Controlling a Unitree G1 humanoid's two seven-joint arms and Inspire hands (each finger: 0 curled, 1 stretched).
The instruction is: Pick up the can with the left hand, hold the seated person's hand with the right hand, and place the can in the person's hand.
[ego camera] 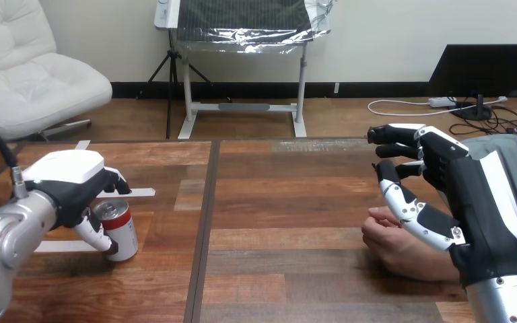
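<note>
1. At the table's (289, 202) left side, the left hand (74, 188) curls its fingers over the can's (122, 235) far side, thumb on the near side: not yet closed on it.
2. The can stands upright on the wood between thumb and fingers, next to white tape strips (138, 193).
3. A side wrap likely leaves the base free to set into a palm.
4. Right hand (468, 195): fingers apart, loosely bent, nothing held.
5. The person's hand (394, 242) rests on the table just under that thumb, loosely closed. It is not gripped; I can't tell if they touch.
6. Looks poised for the hold.
7. Can: red top band, white body, print too small to read.
</note>
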